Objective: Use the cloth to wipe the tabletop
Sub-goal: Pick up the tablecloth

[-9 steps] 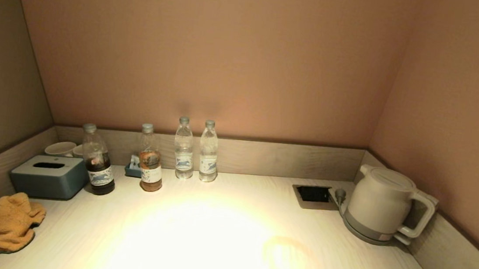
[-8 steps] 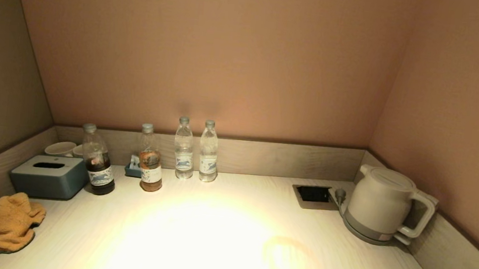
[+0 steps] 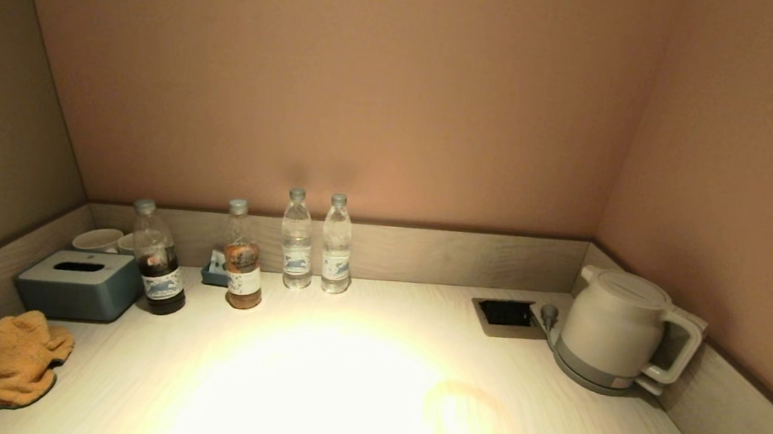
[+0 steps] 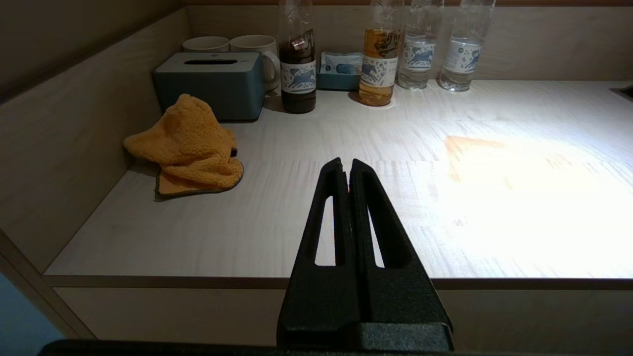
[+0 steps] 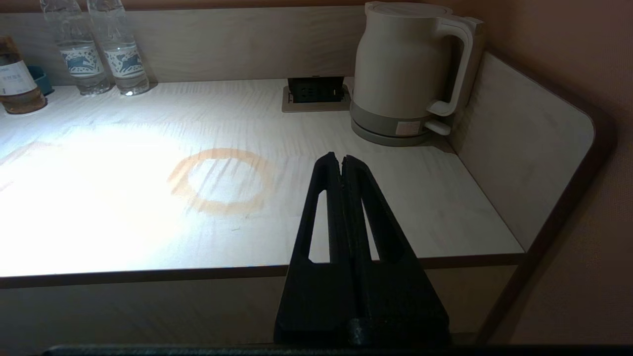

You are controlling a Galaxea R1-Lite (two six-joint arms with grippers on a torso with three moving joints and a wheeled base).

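Note:
An orange cloth (image 3: 13,360) lies crumpled on the pale wooden tabletop (image 3: 317,352) at the front left, against the side panel; it also shows in the left wrist view (image 4: 185,146). A faint orange ring stain (image 3: 470,420) marks the tabletop at the front right, plain in the right wrist view (image 5: 220,180). Neither gripper shows in the head view. My left gripper (image 4: 345,165) is shut and empty, held at the table's front edge, to the right of the cloth and short of it. My right gripper (image 5: 340,160) is shut and empty at the front edge, near the ring stain.
A blue-grey tissue box (image 3: 79,283) and two cups (image 3: 99,240) stand at the back left. Several bottles (image 3: 299,240) line the back. A white kettle (image 3: 620,332) on its base stands at the back right beside a recessed socket (image 3: 506,315). Raised panels border three sides.

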